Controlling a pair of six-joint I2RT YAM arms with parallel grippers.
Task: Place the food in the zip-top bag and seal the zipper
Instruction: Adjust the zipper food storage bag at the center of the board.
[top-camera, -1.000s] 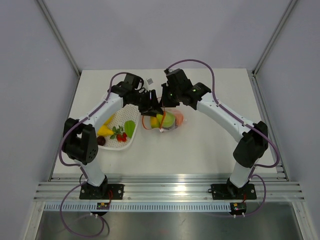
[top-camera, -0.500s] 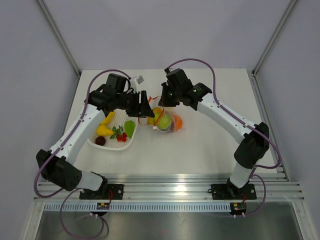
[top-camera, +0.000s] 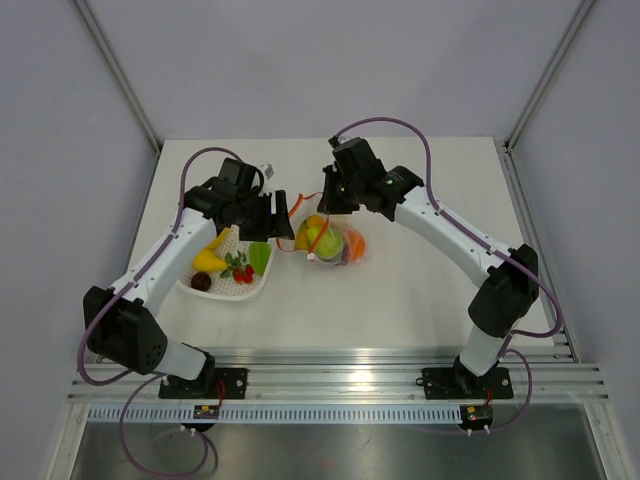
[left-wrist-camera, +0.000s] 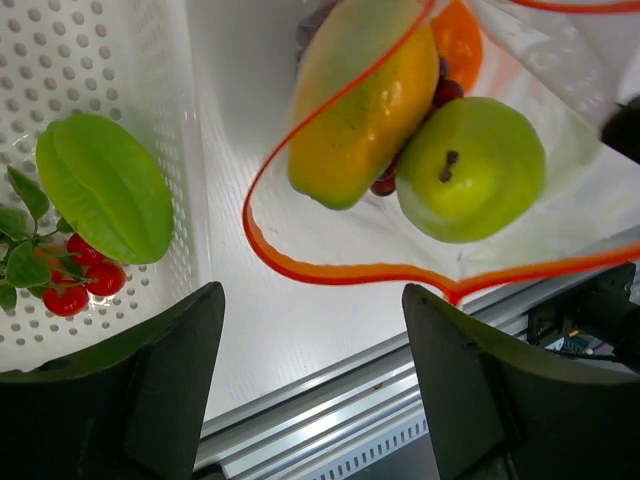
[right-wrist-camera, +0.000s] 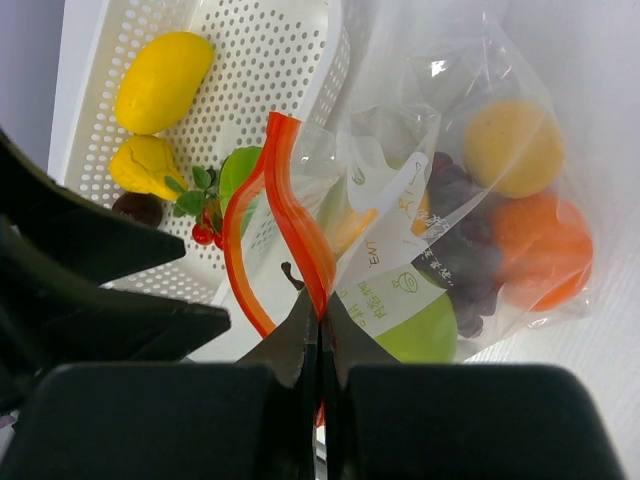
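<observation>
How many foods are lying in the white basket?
5: a large yellow fruit, a smaller yellow one, a dark fruit beside it, red cherries, and a green fruit near the basket wall. More may be hidden.

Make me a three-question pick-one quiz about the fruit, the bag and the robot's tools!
1. What colour is the zipper strip on the clear crinkly plastic bag? A) blue B) red-orange C) white
2. Where does the flat green ridged fruit lie? A) in the white perforated plastic basket B) inside the bag C) on the floor
3. How is the right tool? A) wide open B) holding a pear C) shut on the zipper strip

1 B: the mouth's rim shows red-orange. 2 A: it rests on the basket's holes. 3 C: its jaws pinch the strip.
</observation>
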